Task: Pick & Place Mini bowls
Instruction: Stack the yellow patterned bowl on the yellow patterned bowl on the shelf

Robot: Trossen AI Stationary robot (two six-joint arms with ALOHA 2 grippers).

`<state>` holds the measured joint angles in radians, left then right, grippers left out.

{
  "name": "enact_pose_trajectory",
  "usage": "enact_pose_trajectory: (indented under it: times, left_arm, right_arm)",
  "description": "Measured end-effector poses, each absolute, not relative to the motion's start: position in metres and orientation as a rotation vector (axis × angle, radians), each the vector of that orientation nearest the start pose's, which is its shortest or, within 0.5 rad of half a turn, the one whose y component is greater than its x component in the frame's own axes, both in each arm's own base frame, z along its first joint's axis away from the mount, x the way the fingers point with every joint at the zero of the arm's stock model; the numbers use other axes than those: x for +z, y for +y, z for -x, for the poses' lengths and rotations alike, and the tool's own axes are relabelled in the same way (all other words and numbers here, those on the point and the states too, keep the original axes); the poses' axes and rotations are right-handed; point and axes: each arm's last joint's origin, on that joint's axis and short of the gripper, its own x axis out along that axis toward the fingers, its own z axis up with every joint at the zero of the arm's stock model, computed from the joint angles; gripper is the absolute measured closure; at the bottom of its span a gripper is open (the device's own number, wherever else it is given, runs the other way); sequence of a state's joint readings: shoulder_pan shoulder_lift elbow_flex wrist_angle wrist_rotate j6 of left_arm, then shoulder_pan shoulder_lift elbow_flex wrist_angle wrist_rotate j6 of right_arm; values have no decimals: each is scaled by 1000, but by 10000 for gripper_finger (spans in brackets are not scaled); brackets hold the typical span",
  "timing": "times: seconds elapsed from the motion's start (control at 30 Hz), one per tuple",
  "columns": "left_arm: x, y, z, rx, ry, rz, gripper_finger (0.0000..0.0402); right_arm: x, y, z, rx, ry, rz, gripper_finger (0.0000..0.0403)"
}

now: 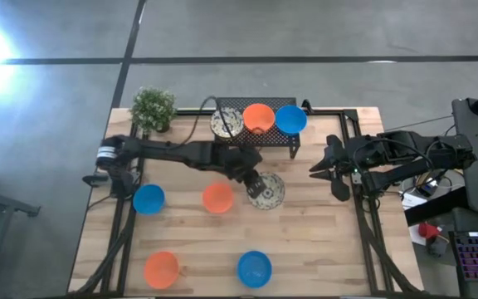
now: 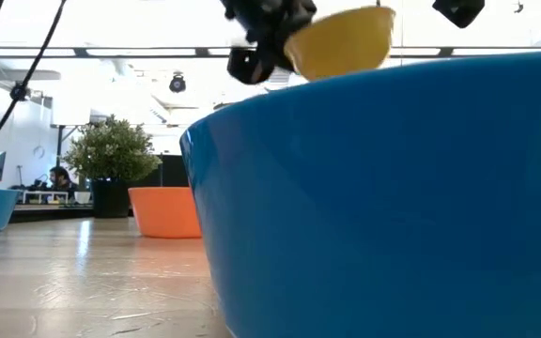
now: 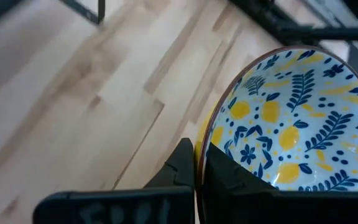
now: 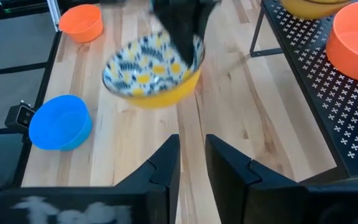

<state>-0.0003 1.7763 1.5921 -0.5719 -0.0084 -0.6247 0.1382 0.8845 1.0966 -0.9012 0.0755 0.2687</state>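
Note:
My left gripper [image 1: 247, 173] is shut on a cream mini bowl with a blue and yellow pattern [image 1: 266, 191], held above the table's middle. In the low view this bowl [image 2: 341, 42] shows its yellow outside, up in the air. On the black mesh rack [image 1: 256, 137] at the far edge sit a patterned bowl [image 1: 226, 123], an orange bowl [image 1: 259, 118] and a blue bowl [image 1: 290, 120]. Two blue bowls [image 1: 148, 199] [image 1: 254, 268] and two orange bowls [image 1: 217, 198] [image 1: 162, 270] rest on the table. My right gripper [image 4: 191, 149] waits open at the right edge. My left gripper pinches the patterned bowl's rim [image 3: 199, 155] on its far-left side, one finger [image 3: 235, 186] inside the bowl and one [image 3: 179, 168] outside. The fingers slant down from the table's left. The bowl hangs clear of the table, open side up and slightly tilted.
A small green potted plant [image 1: 153, 108] stands at the far left corner beside the rack. The near blue bowl [image 2: 374, 188] fills most of the low view. Bare wood lies between the lifted bowl and the right arm [image 1: 388, 158].

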Motion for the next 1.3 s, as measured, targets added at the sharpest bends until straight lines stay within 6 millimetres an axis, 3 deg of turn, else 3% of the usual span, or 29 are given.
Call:
enact_pose_trajectory:
  times: [0.23,0.5,0.73,0.97,1.13,1.3]
  left_arm:
    - [361,25,-374,296,683,594,395]
    - [390,71,-343,435,677,640,395]
    - [398,119,-322,537,674,675,395]
    - [393,160,-297,659,731,688,395]
    - [392,179,-285,702,726,713,395]
    - [388,185,-279,704,764,718,395]
  right_arm:
    - [360,19,-152,-31,675,-186,335]
    - [365,19,-152,-25,658,-179,335]
    - [365,19,-152,-25,658,-179,335]
    - [365,19,-152,-25,655,-179,335]
    - [366,19,-152,-23,643,-181,335]
    - [366,19,-152,-24,644,-181,335]
